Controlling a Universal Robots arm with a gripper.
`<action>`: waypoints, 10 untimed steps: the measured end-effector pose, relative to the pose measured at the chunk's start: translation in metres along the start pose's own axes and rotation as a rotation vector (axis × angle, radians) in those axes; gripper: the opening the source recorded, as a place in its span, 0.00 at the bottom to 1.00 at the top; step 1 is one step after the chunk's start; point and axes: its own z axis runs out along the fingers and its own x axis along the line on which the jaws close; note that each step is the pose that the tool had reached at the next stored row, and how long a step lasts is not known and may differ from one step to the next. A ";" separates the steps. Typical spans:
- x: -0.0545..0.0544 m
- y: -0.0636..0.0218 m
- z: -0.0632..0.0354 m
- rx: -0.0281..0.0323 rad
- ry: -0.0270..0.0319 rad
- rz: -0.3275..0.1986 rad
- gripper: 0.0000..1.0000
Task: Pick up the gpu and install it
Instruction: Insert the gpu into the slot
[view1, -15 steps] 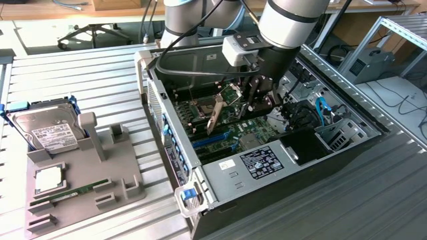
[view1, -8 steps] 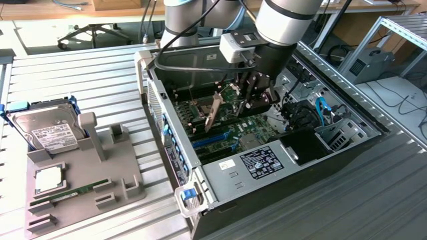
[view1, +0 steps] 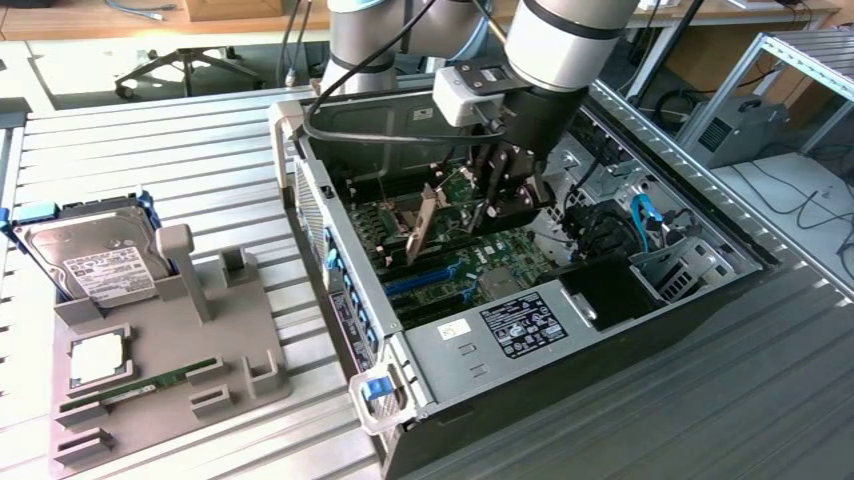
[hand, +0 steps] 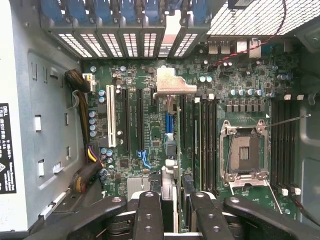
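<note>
Exterior view: the end effector (view1: 507, 195) is seen lowered inside the open computer case (view1: 441, 350) on the counter (view1: 200, 150), closed on the gpu (view1: 424, 228), which is held edge-on above the motherboard (view1: 494, 255); its silver bracket (hand: 173, 82) is seen near the rear slots

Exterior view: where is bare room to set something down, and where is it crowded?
Bare table slats lie beside the computer case at the exterior view's lower right, and beyond the grey holder at its upper left. Crowded: the holder, with its hard drive, and inside the case, where the gripper holds the gpu.
</note>
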 end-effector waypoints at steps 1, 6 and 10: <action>0.000 0.0007 0.0001 0.0000 -0.0002 0.000 0.27; 0.000 0.0055 0.0004 0.0000 -0.0001 0.000 0.27; 0.000 0.0075 0.0007 0.0000 -0.0001 0.000 0.27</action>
